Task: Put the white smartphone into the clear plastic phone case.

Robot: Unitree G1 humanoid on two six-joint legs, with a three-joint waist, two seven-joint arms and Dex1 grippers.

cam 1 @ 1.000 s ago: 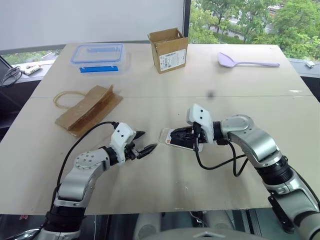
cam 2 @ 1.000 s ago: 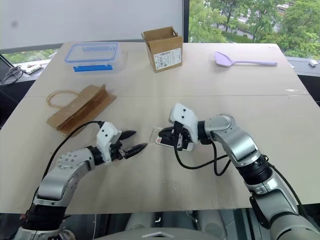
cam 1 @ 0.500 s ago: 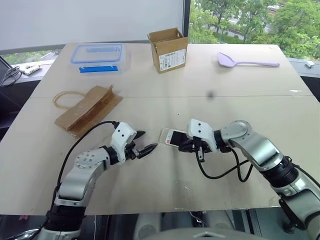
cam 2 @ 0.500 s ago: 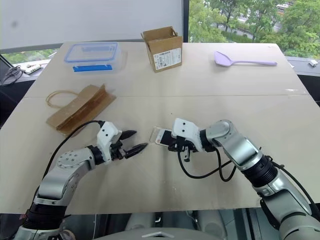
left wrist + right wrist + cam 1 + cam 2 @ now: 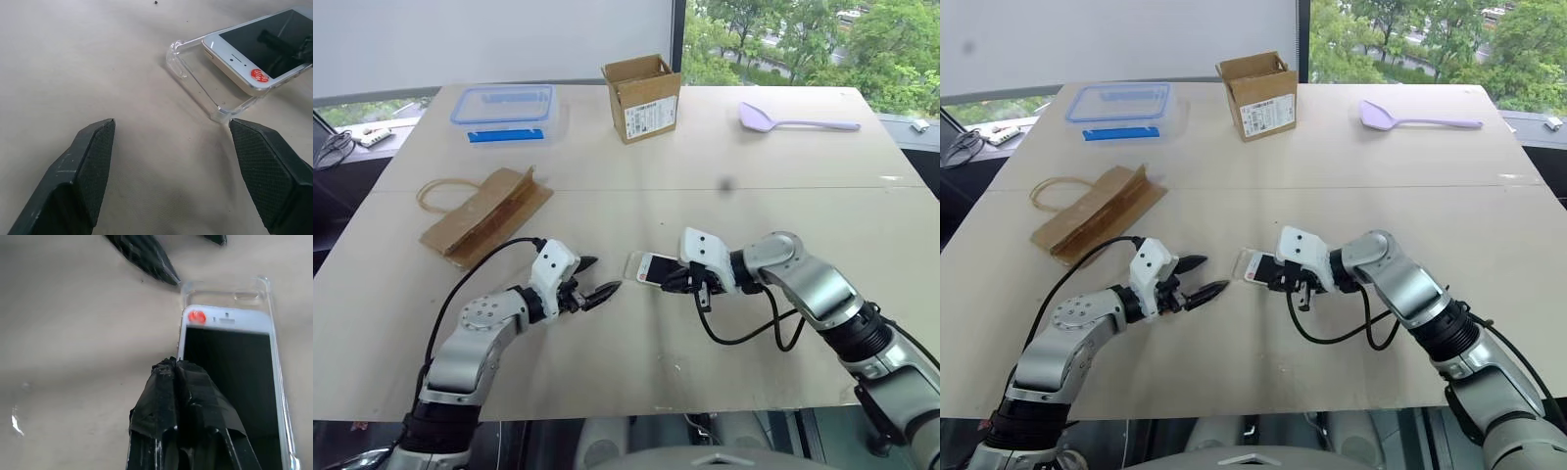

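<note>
Table (image 5: 636, 362), centre: white smartphone (image 5: 658, 266) partly in clear case (image 5: 633, 266); right gripper (image 5: 674, 282), fingers together, at phone. Left gripper (image 5: 599, 279), fingers parted, beside case. Far side: lidded box (image 5: 502, 104), cardboard box (image 5: 642, 97), lilac spoon (image 5: 795, 119); paper bag (image 5: 484, 215) left.

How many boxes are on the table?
2. A brown cardboard box stands open at the far middle of the table, and a clear food box with a blue lid sits at the far left. None seem hidden.
</note>
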